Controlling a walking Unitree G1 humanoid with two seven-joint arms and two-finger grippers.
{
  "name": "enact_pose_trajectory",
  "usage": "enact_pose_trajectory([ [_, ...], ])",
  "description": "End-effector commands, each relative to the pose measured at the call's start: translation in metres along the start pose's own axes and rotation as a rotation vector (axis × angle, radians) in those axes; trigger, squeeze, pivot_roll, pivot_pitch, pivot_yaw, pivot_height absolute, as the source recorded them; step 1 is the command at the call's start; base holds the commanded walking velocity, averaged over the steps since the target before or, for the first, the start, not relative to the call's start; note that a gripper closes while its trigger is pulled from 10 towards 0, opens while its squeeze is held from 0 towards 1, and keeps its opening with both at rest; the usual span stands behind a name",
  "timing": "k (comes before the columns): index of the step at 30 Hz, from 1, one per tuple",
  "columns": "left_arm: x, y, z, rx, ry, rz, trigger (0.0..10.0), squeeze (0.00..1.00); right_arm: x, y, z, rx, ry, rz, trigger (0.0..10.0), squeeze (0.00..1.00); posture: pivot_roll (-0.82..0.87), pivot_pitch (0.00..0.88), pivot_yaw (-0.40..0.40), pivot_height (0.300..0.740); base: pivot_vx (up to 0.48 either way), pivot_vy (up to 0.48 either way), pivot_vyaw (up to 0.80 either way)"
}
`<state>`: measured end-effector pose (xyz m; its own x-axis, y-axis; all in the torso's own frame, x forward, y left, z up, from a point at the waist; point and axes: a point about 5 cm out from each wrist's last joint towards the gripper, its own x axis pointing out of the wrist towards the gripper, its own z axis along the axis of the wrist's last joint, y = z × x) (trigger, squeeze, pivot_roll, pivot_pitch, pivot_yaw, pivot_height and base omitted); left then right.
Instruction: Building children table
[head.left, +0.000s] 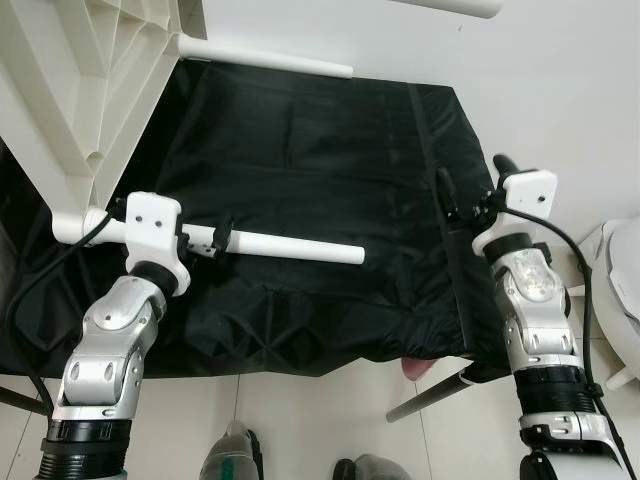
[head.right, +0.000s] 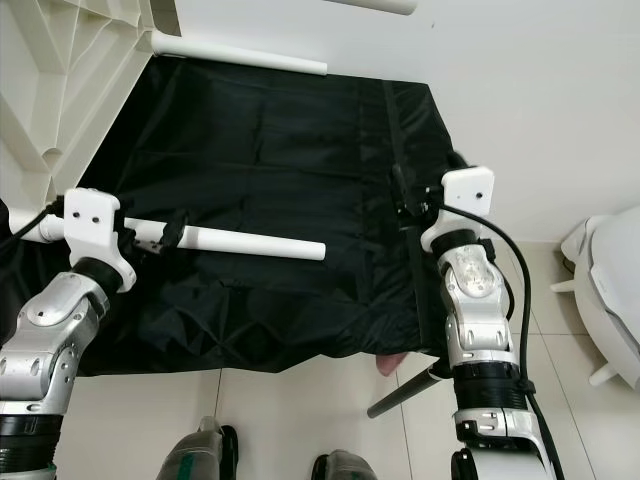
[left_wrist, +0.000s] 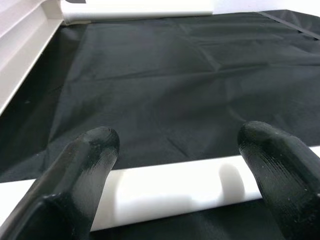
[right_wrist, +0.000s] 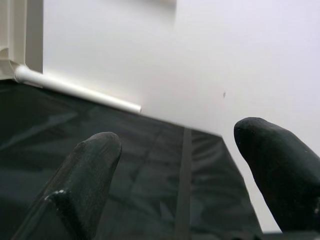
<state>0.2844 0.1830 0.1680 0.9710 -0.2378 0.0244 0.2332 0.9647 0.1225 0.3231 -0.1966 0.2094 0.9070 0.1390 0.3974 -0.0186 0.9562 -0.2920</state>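
The white plastic tabletop (head.left: 70, 90) stands tilted on its side at the back left, ribbed underside facing me, on a black cloth (head.left: 320, 150). One white leg (head.left: 270, 60) sticks out of its far corner. A second white leg (head.left: 295, 248) sticks out of the near corner and runs to the right over the cloth. My left gripper (head.left: 215, 240) is right at this leg, near its socket end. In the left wrist view its fingers (left_wrist: 90, 160) stand wide apart with the leg (left_wrist: 165, 187) crossing just behind them. My right gripper (head.left: 475, 182) hovers open over the cloth's right edge, holding nothing.
A white rounded object (head.left: 620, 290) stands on the tiled floor at the right. A dark rod (head.left: 430, 395) pokes out from under the cloth's front right corner. Another white tube (head.left: 450, 5) shows at the top edge. A white wall lies behind the cloth.
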Motion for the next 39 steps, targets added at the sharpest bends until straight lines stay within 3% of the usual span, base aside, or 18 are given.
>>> enact_pose_trajectory([
  [1, -0.003, -0.003, -0.008, 0.000, 0.052, -0.046, 10.0, 0.00, 0.001, 0.002, 0.006, -0.046, -0.037, -0.006, 10.0, 0.00, 0.12, 0.091, -0.043, 0.740, 0.000, 0.000, 0.00],
  [10, -0.009, -0.005, -0.016, -0.006, 0.093, -0.087, 10.0, 0.00, -0.004, 0.011, 0.011, -0.081, -0.091, -0.013, 10.0, 0.00, 0.12, 0.087, -0.045, 0.740, 0.000, 0.000, 0.00],
  [14, -0.008, 0.001, -0.008, -0.060, 0.051, -0.045, 10.0, 0.00, -0.001, 0.020, 0.022, -0.091, -0.158, 0.014, 10.0, 0.00, 0.13, 0.070, -0.045, 0.740, 0.000, 0.000, 0.00],
  [19, -0.006, 0.004, -0.005, -0.068, 0.025, -0.022, 10.0, 0.00, -0.001, 0.023, 0.026, -0.082, -0.188, 0.024, 10.0, 0.00, 0.12, 0.061, -0.041, 0.740, 0.000, 0.000, 0.00],
  [23, -0.005, 0.003, -0.005, -0.081, 0.003, 0.004, 10.0, 0.00, -0.013, 0.022, 0.000, 0.166, -0.045, -0.059, 10.0, 0.00, 0.12, 0.051, -0.038, 0.740, 0.000, 0.000, 0.00],
  [27, -0.003, 0.001, 0.000, -0.090, -0.035, 0.048, 10.0, 0.00, -0.025, 0.026, -0.018, 0.283, 0.059, -0.092, 10.0, 0.00, 0.12, 0.057, -0.034, 0.740, 0.000, 0.000, 0.00],
  [34, 0.000, -0.006, 0.001, -0.066, -0.058, 0.108, 10.0, 0.00, -0.038, 0.036, -0.028, 0.305, 0.109, -0.052, 10.0, 0.00, 0.10, 0.076, -0.017, 0.740, 0.000, 0.000, 0.00],
  [39, -0.014, 0.000, -0.002, -0.050, -0.091, 0.211, 10.0, 0.00, -0.050, 0.037, -0.031, 0.306, 0.139, 0.010, 10.0, 0.00, 0.10, 0.081, -0.016, 0.740, 0.000, 0.000, 0.00],
])
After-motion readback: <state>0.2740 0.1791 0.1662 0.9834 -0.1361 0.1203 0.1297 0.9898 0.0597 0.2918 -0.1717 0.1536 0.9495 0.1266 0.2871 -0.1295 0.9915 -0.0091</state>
